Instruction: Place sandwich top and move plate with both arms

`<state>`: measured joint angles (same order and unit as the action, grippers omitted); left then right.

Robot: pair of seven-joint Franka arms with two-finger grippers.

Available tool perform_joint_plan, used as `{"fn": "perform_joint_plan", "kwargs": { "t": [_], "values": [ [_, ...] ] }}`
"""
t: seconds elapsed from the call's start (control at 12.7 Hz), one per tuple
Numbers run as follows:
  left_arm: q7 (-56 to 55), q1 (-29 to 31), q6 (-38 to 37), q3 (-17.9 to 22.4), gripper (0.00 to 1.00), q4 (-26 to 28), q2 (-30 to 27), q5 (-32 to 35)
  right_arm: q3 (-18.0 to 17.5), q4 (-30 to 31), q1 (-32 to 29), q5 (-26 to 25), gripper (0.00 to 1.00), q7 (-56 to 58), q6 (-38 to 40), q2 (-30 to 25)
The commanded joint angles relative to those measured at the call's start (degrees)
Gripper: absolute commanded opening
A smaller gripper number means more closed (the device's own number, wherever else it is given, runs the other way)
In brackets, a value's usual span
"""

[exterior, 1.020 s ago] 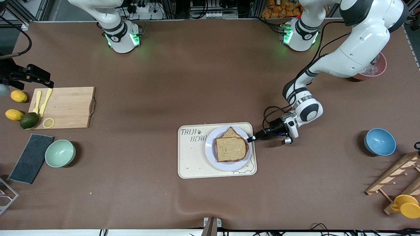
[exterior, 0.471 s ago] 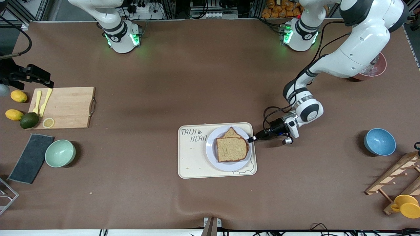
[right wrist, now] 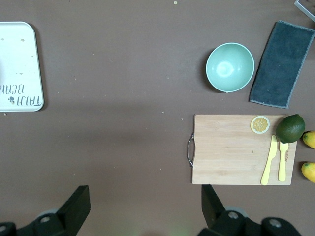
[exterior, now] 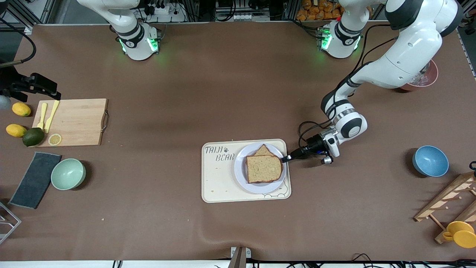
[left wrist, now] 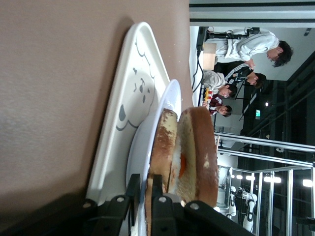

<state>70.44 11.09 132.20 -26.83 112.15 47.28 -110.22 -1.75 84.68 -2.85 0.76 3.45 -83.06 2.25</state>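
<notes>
Cutting board [right wrist: 236, 150]; green bowl [right wrist: 230, 67]; cloth [right wrist: 281, 64]

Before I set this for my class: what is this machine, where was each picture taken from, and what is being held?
These are two white robot arms at a brown table. One picture looks down from a high camera facing them; the other two come from cameras on each arm's wrist. In the middle a cream tray carries a plate with a sandwich, its sandwich top already on. The left gripper is low beside the tray, its jaws starting to open at the plate's rim. The right gripper waits with jaws open above the right arm's end of the table, looking down on a cutting board and a green bowl.
</notes>
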Motion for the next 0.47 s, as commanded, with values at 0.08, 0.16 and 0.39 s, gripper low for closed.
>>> {"fn": "perform_joint_plan", "kwargs": {
  "t": [0.08, 0.16, 0.39],
  "values": [
    [-1.4, 0.7, 0.8, 0.0, 0.18, 1.0, -0.4, 1.0, -0.1, 0.5, -0.4, 0.0, 1.0, 0.4, -0.4, -0.5],
    [-1.4, 0.7, 0.9, 0.0, 0.18, 1.3, -0.9, 1.0, -0.1, 0.5, -0.4, 0.0, 1.0, 0.4, -0.4, -0.5],
    [-1.3, 0.8, 2.3, 0.0, 0.18, 1.8, -1.0, 1.0, -0.1, 0.5, -0.5, 0.0, 1.0, 0.4, -0.4, -0.5]
  ]
}}
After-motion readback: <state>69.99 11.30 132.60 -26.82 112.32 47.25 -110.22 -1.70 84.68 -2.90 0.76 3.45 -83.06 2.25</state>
